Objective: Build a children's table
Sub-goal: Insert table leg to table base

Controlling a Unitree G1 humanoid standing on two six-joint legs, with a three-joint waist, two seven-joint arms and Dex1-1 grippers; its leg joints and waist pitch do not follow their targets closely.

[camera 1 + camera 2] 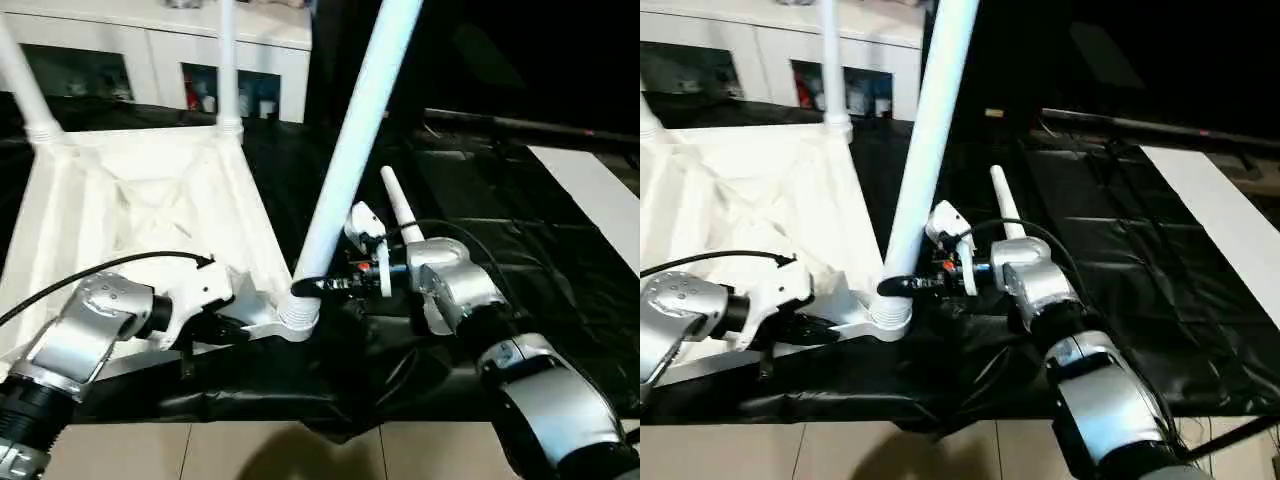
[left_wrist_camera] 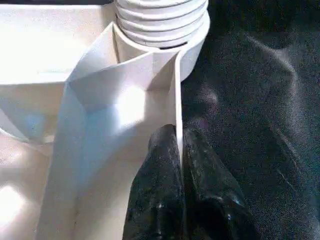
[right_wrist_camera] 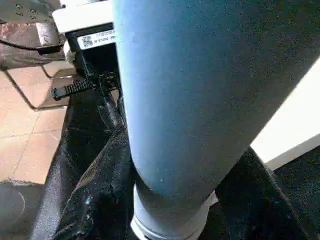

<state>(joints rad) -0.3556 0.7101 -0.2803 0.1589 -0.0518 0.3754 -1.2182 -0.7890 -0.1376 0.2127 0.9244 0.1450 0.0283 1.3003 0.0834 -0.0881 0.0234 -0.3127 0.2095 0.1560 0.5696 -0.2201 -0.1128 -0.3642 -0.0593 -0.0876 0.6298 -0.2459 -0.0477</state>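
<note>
I am working over a black sheet (image 1: 520, 260) spread on a work table, with a white cabinet (image 1: 150, 45) behind it; inside its glass doors I can see some small things, too dim to name. The biggest thing is the tabletop (image 1: 140, 200), lying upside down with its ribs up. Two legs (image 1: 226, 60) stand in the far corner sockets. A third leg (image 1: 355, 130) is in the near corner socket (image 1: 297, 318), right in front of my right jaws, and it leans a bit. My left gripper (image 2: 179, 150) is pinched tight on the thin rim of the tabletop, just beside that socket, to hold it still. My right gripper (image 1: 312, 285) is at the bottom of the leaning leg with its jaws half spread; I cannot tell for sure if they squeeze it. I think I am seating this third leg. Next I should push or turn it until it stands straight. One more leg (image 1: 398, 205) lies on the sheet just behind my right wrist.
</note>
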